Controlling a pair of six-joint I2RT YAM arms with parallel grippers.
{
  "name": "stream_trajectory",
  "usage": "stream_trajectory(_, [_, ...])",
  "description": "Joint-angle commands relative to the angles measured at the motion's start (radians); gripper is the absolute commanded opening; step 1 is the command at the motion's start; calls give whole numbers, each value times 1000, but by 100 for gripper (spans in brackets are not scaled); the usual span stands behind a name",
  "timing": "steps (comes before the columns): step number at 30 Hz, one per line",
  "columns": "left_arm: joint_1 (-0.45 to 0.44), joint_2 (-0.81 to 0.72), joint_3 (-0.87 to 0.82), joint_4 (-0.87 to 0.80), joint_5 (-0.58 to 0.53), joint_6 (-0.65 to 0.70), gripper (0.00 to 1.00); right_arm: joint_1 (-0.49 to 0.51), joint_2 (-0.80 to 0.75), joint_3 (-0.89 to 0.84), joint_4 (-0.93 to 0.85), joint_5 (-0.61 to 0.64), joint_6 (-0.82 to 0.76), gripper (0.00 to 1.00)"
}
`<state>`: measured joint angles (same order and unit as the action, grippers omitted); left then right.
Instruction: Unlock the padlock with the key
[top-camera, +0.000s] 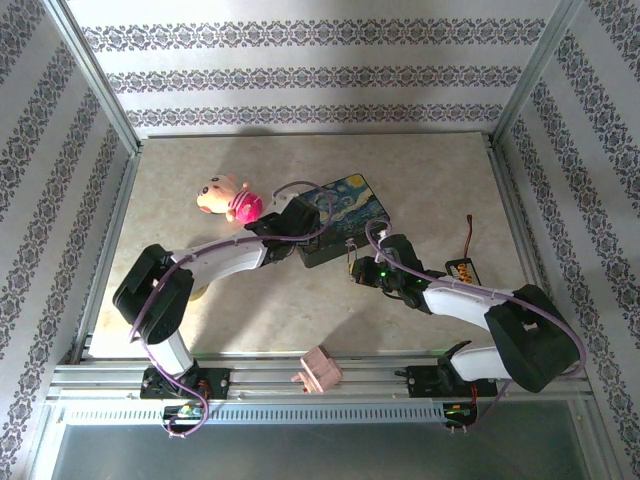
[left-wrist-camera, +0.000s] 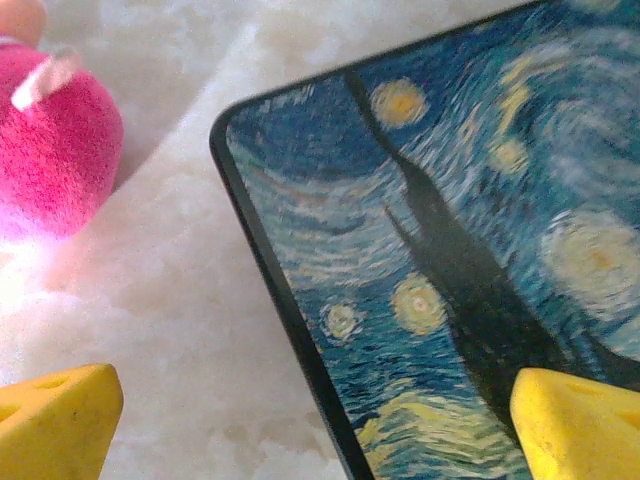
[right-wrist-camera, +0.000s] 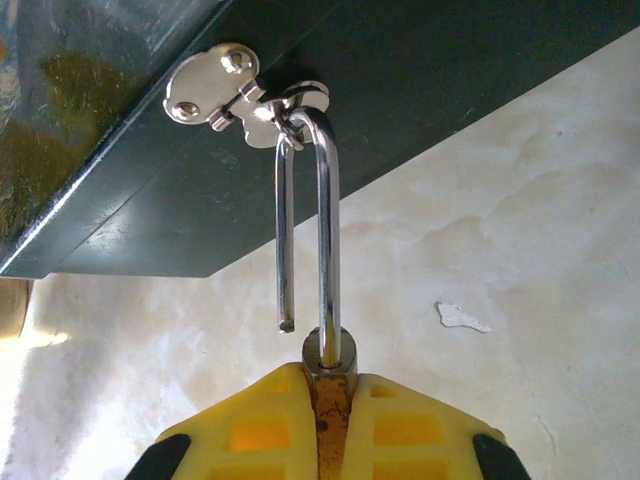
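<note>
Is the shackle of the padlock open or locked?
Open. One leg of the shackle ends free, outside the padlock body; the other leg enters it. The loop passes through the latch.

Bright, even light fell on the pale marbled desk (top-camera: 300, 320), casting only soft shadows. Ahead and left of the left claw (left-wrist-camera: 315, 430), the fuzzy pink plush toy (left-wrist-camera: 50, 150) was blurred and washed out. Just ahead of the right claw (right-wrist-camera: 330, 420), glare streaked the thin silvery shackle (right-wrist-camera: 328, 230) of the small brass padlock (right-wrist-camera: 342, 370).
</note>
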<state>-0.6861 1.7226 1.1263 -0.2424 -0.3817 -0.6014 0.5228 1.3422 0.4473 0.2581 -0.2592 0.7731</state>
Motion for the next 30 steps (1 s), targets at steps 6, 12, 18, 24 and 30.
stream_trajectory(6, [-6, 48, 22, -69, -25, 18, 99, -69, -60, -60, 160, -133, 31, 0])
stream_trajectory(12, [-6, 46, 8, -71, -12, 8, 99, -98, -40, -82, 291, -217, 109, 0])
stream_trajectory(18, [-6, 49, 5, -67, 6, 5, 99, -105, 34, -98, 482, -271, 201, 0])
stream_trajectory(24, [-6, 56, -2, -69, 12, -4, 99, -123, 76, -145, 646, -295, 267, 0])
stream_trajectory(30, [-6, 67, -3, -69, 16, -8, 99, -139, 74, -163, 709, -309, 298, 0])
